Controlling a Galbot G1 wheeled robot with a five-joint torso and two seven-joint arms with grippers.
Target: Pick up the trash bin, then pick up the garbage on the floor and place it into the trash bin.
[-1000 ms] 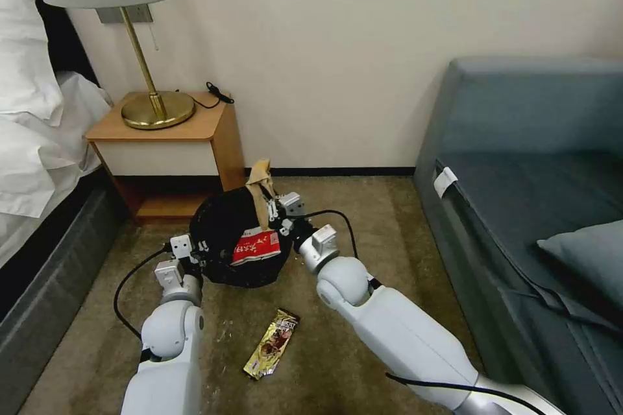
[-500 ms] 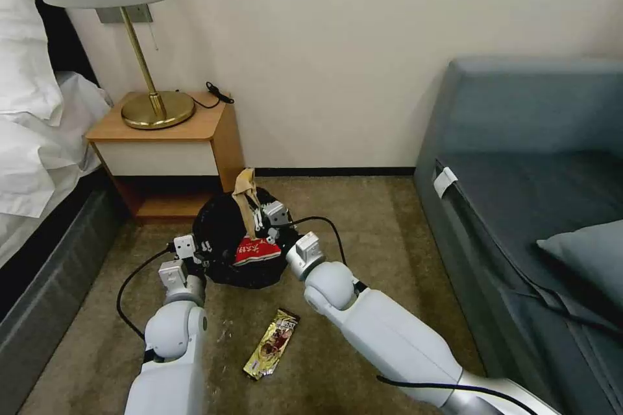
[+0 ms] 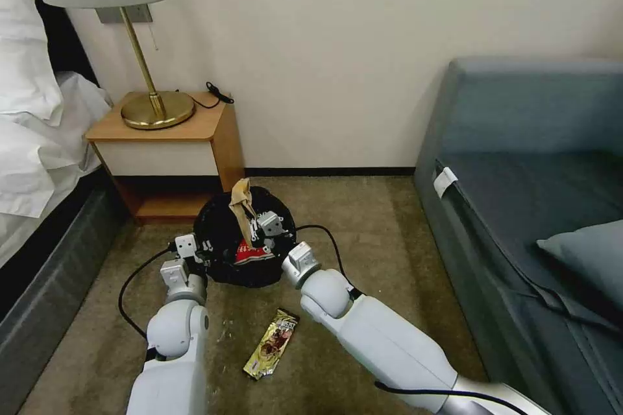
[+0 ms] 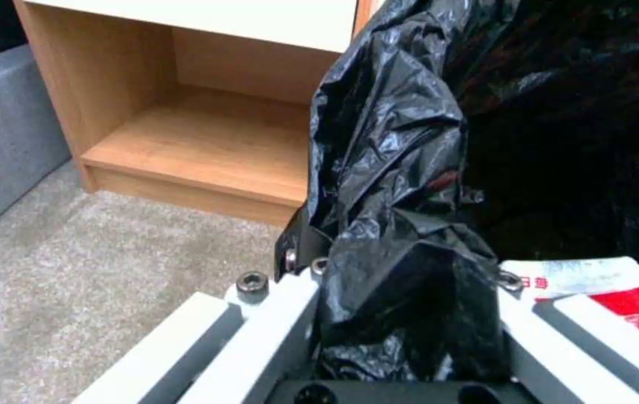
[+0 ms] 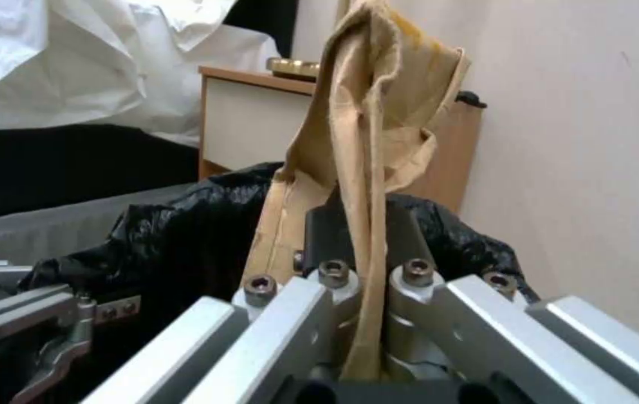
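The trash bin [image 3: 219,228], with its black bag liner [image 4: 401,129] over the rim, stands on the carpet in front of the nightstand. My left gripper [image 3: 201,251] is shut on the liner at the bin's near-left rim [image 4: 401,269]. My right gripper [image 3: 255,228] hangs over the bin's opening, shut on a tan paper wad [image 3: 241,202] that stands up from its fingers [image 5: 364,146]. A red-and-white packet [image 3: 254,253] lies inside the bin [image 4: 596,283]. A gold-brown wrapper [image 3: 272,343] lies on the carpet between my arms.
A wooden nightstand [image 3: 175,142] with a brass lamp [image 3: 156,107] stands just behind the bin, its open shelf [image 4: 207,146] close by. The bed [image 3: 39,142] is at the left, a blue-grey sofa [image 3: 532,194] at the right. Carpet lies open in front.
My right gripper has carried the tan paper wad leftward and down, from the bin's far-right rim to over its opening. The left gripper and bin have hardly moved.
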